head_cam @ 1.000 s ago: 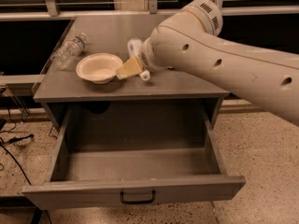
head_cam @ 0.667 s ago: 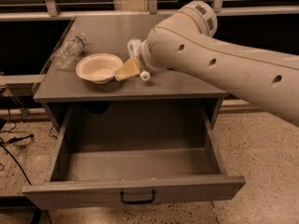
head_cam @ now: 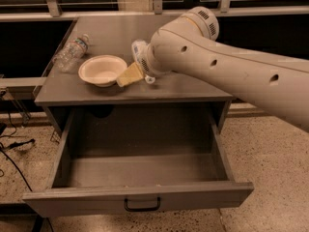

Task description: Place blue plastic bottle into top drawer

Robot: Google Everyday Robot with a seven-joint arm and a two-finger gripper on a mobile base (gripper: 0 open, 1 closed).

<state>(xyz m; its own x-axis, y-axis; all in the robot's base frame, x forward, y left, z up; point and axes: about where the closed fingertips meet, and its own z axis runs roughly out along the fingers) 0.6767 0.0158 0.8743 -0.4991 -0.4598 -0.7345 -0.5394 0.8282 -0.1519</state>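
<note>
The blue plastic bottle (head_cam: 138, 51) shows only as a whitish end with a pale blue label, on the cabinet top at the left edge of my arm. The arm covers the remainder of it. My gripper (head_cam: 147, 74) is down at that spot, right of the bowl and mostly hidden behind my own forearm. Below, the top drawer (head_cam: 140, 193) stands pulled out wide, grey, with a black handle (head_cam: 142, 205) at its front centre and nothing inside.
A white bowl (head_cam: 102, 69) sits on the cabinet top (head_cam: 193, 88), with my gripper's yellow finger beside it. A clear water bottle (head_cam: 71, 52) lies at the top's left edge. Dark windows run behind; cables lie on the floor at left.
My arm has shifted slightly to the left over the cabinet top. The bottle, bowl and drawer stay where they were.
</note>
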